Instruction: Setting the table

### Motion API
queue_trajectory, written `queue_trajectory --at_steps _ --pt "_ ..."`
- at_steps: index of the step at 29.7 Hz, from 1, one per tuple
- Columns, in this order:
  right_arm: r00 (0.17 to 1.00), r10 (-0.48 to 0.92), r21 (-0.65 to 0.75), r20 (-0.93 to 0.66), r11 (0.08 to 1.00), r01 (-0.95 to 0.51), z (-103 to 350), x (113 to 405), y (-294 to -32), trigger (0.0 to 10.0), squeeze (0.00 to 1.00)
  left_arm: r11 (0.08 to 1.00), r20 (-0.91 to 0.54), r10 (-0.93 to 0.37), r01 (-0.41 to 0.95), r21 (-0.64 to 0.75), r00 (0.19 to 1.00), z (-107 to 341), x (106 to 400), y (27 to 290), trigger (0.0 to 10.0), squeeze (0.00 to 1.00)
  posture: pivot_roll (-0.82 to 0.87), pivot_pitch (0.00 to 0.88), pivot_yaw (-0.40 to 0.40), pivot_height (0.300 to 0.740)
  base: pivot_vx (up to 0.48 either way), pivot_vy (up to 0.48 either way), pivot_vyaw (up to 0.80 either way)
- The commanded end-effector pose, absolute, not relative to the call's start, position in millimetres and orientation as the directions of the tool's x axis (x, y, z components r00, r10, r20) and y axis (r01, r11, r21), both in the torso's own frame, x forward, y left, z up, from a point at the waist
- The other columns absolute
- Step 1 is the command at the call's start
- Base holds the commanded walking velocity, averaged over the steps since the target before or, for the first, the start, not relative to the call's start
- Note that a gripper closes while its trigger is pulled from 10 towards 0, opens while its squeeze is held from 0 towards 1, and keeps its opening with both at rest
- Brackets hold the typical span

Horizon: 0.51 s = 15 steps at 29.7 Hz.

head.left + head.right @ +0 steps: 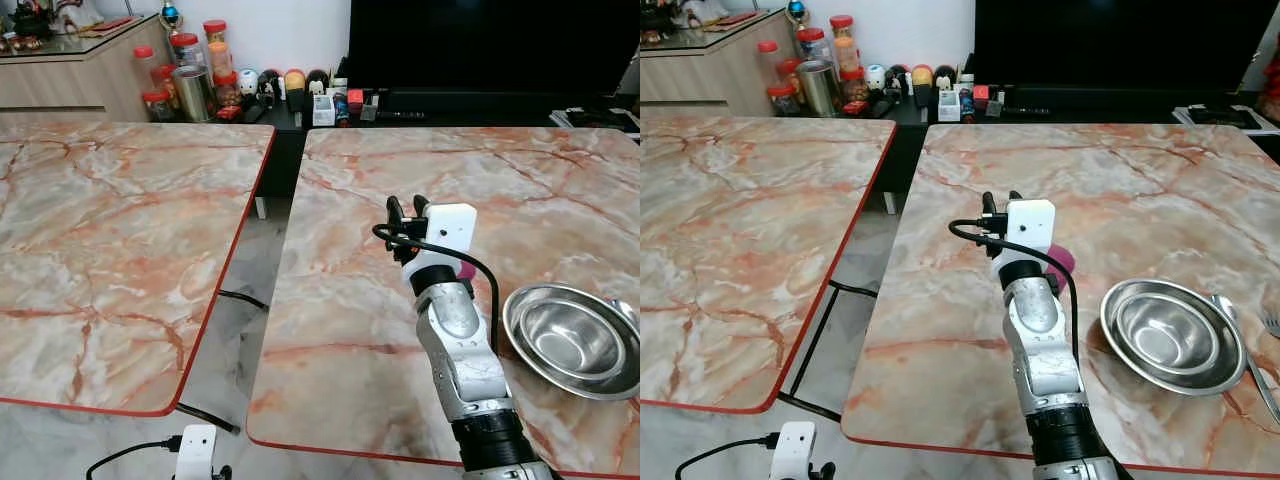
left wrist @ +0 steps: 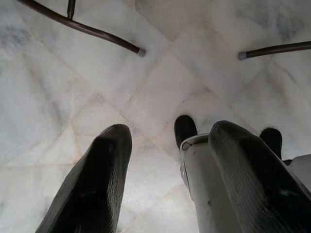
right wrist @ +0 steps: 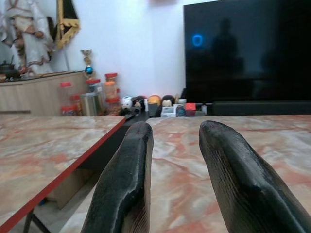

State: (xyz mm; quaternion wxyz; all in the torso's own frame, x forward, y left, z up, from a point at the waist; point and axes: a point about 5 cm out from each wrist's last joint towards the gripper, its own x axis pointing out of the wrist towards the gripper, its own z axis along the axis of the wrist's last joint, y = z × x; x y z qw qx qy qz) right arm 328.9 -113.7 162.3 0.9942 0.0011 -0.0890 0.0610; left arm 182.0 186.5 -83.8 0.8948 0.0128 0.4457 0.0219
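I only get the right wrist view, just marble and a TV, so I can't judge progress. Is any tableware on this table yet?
Observer: Yes, a steel bowl sits on the table near its front edge, to the right of the right arm.
Operator: Any cutlery with it?
Observer: A spoon lies just right of the bowl.
Operator: And the left tool?
Observer: The left tool hangs open above the floor tiles, holding nothing.

TV (image 1: 480,45) behind, jars (image 1: 190,75) on low shelf w/ figurines (image 1: 290,85).
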Motion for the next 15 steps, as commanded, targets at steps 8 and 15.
queue_trajectory --at_steps 8,15 --pt "0.975 0.167 -0.019 0.148 0.986 -0.167 150 330 -104 10.0 0.0 0.998 -0.795 0.059 -0.049 0.038 0.604 -84 181 187 10.0 0.0 -0.03 0.0 0.021 0.74 0.0 0.417 0.0" --pt "0.973 0.172 -0.015 0.152 0.985 -0.172 148 330 -103 10.0 0.0 0.998 -0.796 0.06 -0.042 0.044 0.603 -84 181 189 10.0 0.0 -0.04 0.0 0.024 0.74 0.0 0.48 0.0"
